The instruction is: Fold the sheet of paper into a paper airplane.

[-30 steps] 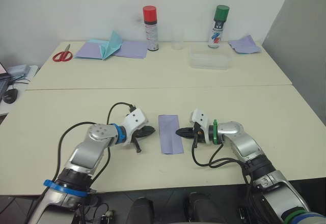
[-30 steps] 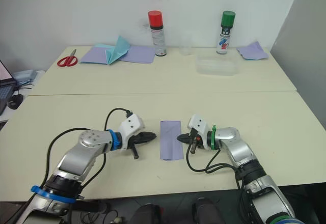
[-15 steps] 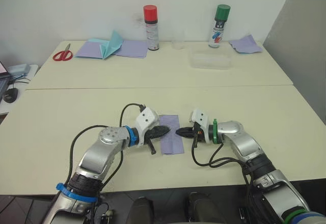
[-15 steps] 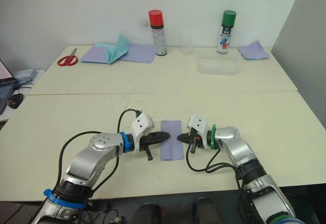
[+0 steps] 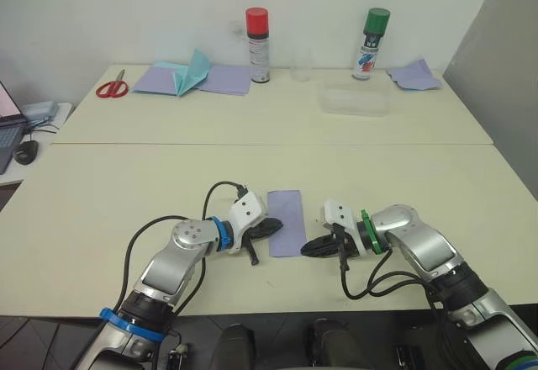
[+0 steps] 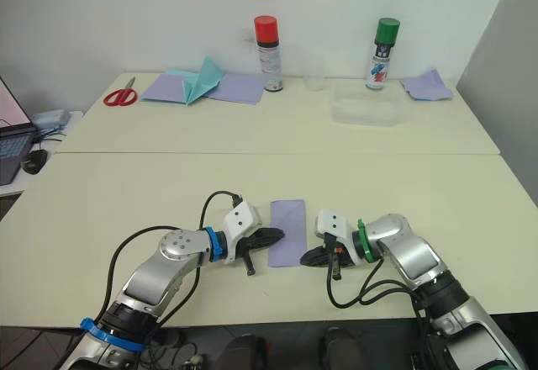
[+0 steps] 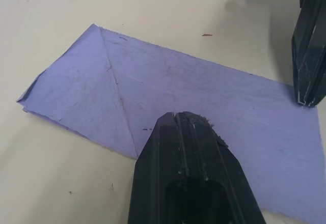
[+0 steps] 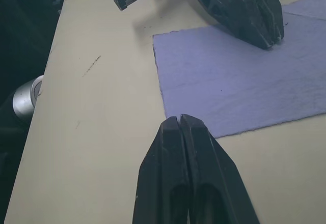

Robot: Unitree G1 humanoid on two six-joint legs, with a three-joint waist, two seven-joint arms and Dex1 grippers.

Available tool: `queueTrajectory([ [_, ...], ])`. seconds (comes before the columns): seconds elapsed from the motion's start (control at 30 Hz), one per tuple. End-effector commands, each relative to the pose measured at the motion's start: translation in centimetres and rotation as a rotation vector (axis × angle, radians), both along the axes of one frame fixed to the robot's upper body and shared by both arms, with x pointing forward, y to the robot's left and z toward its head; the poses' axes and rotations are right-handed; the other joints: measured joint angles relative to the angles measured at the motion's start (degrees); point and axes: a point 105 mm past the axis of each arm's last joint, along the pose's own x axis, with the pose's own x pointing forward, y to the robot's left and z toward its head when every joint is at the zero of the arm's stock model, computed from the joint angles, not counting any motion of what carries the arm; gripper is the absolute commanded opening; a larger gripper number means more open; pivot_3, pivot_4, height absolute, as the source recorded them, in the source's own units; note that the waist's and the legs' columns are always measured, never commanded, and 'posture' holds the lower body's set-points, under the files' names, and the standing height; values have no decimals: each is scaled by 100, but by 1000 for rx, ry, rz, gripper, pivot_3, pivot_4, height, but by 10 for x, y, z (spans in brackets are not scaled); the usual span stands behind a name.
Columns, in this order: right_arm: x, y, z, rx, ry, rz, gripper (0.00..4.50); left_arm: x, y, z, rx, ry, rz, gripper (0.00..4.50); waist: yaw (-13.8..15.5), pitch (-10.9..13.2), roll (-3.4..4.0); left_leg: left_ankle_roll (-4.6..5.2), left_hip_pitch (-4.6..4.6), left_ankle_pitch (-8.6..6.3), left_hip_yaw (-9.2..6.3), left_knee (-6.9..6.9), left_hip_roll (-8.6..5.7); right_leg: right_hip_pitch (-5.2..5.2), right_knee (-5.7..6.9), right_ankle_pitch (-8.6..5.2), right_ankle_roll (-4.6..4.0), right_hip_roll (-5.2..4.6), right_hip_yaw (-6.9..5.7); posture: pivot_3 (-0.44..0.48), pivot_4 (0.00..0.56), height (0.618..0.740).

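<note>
The sheet of paper (image 5: 286, 221) is a narrow lavender strip lying flat on the cream table (image 5: 126, 185), long side running away from me, with diagonal creases at its far end (image 7: 109, 76). My left gripper (image 5: 277, 225) is shut, its tip (image 7: 178, 116) resting on the sheet's left part. My right gripper (image 5: 304, 250) is also shut; its tip (image 8: 179, 118) sits on the sheet's near right corner.
Along the far table edge stand a red-capped can (image 5: 258, 32), a green-capped can (image 5: 368, 32), a clear cup (image 5: 302, 63) and a clear tray (image 5: 355, 101). Scissors (image 5: 109, 89), teal folded paper (image 5: 192, 71), flat lavender sheets (image 5: 223, 79) and a crumpled lavender piece (image 5: 416, 74) lie there too.
The camera has shifted slightly. My left gripper has moved right onto the sheet. My right gripper has slid from the sheet's right edge toward its near right corner.
</note>
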Motion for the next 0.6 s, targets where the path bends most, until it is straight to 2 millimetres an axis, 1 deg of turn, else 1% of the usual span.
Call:
queueTrajectory([
  [0.03,27,-10,-13,-70,-55,-146,49,-14,-1,-28,60,73,-28,0,-4,-1,1,0,3,0,0,0,2,0,1,0,0,1,0,0,150,740],
  [0.1,45,-11,-11,-53,-77,-233,49,-16,2,-34,103,49,-42,0,-1,-3,1,0,8,1,-3,0,3,3,3,0,0,2,1,0,150,740],
  [0.13,50,-10,-10,-46,-81,-258,49,-16,3,-36,115,42,-47,0,1,-5,1,0,9,1,-5,0,3,5,3,0,0,2,3,0,150,740],
  [0.3,68,-5,-5,-5,-75,-331,49,-16,3,-37,116,33,-52,0,2,-16,6,1,14,1,-5,3,7,15,2,0,0,-4,9,0,150,740],
  [0.47,98,-2,1,30,-135,-475,49,-15,4,-38,132,25,-68,0,0,-19,10,1,17,1,0,2,6,17,2,1,1,-7,9,0,150,740],
  [0.6,114,-6,4,46,-170,-554,49,-15,4,-39,137,27,-69,0,1,-19,11,1,15,1,-2,1,6,18,2,0,0,-7,9,0,150,740],
])
